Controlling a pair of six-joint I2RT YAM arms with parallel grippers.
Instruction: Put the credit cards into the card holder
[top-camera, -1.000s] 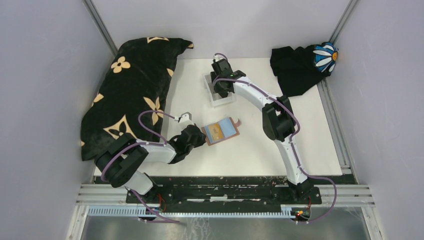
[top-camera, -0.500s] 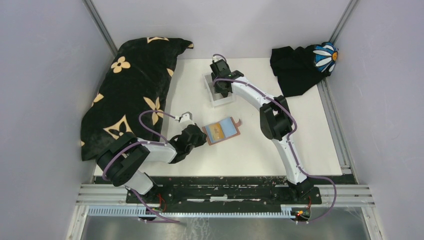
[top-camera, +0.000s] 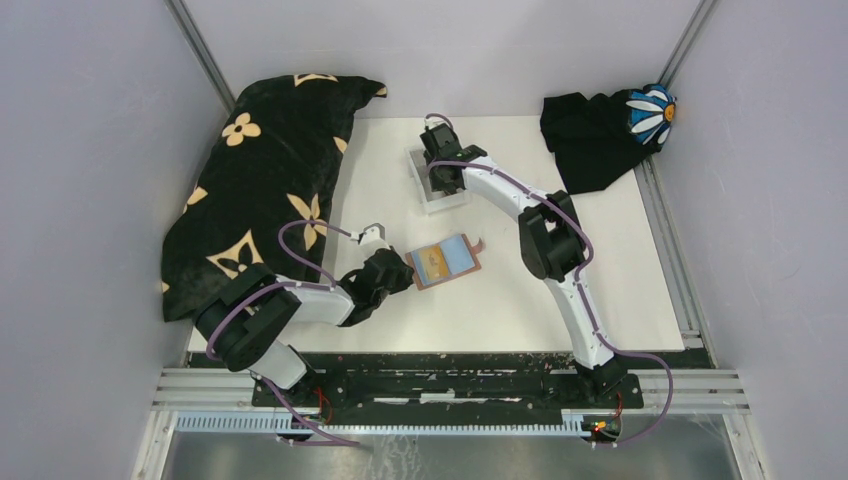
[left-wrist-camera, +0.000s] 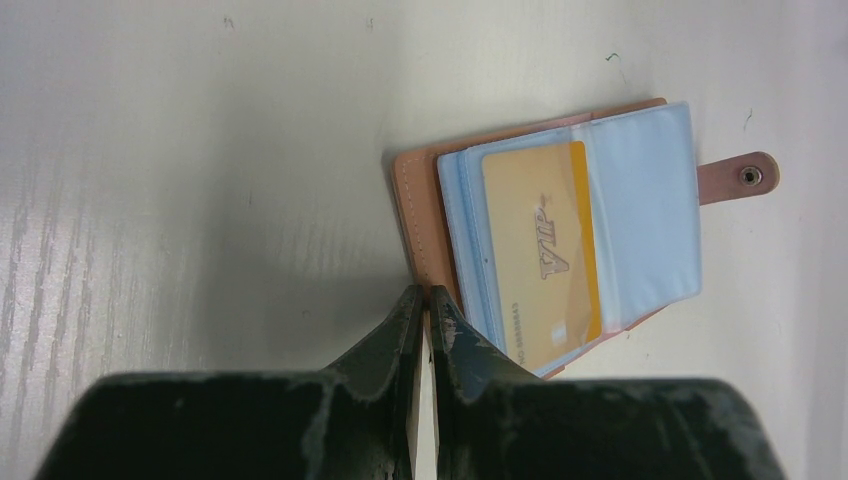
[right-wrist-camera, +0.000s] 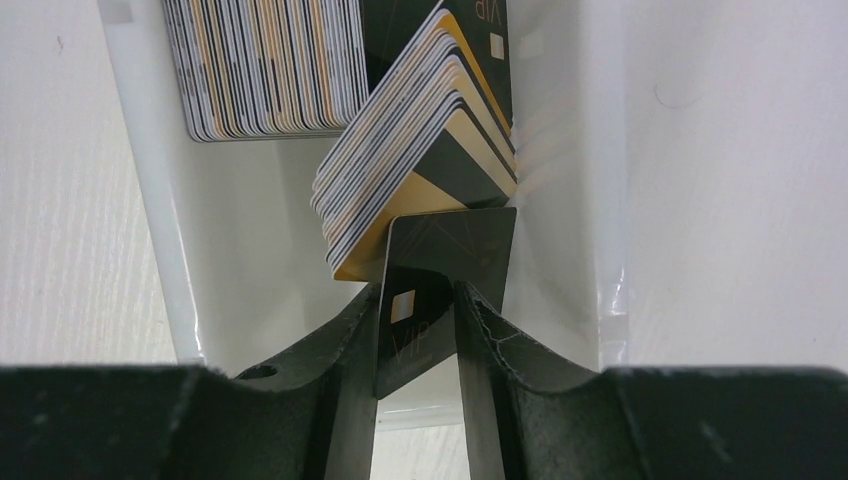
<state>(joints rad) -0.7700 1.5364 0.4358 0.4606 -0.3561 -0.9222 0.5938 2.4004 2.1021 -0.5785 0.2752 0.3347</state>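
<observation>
Worktop (top-camera: 500, 300): white. A black floral cloth (top-camera: 260, 190) covers the far-left part, and a dark cloth with a daisy print (top-camera: 600, 130) sits in the far-right corner.

White tray (right-wrist-camera: 160, 250): far centre. It holds credit cards (right-wrist-camera: 270, 70) standing on edge, one packed row and one leaning fan.

Card holder (left-wrist-camera: 425, 210): near centre, lying open and flat with the snap tab (left-wrist-camera: 750, 176) out to the side. A gold card (left-wrist-camera: 545, 250) sits in a clear sleeve.

Right end effector (right-wrist-camera: 418, 300): inside the tray, fingers closing on one black card (right-wrist-camera: 445, 250).

Left end effector (left-wrist-camera: 422, 300): fingers pressed together, tips at the holder's leather edge.
</observation>
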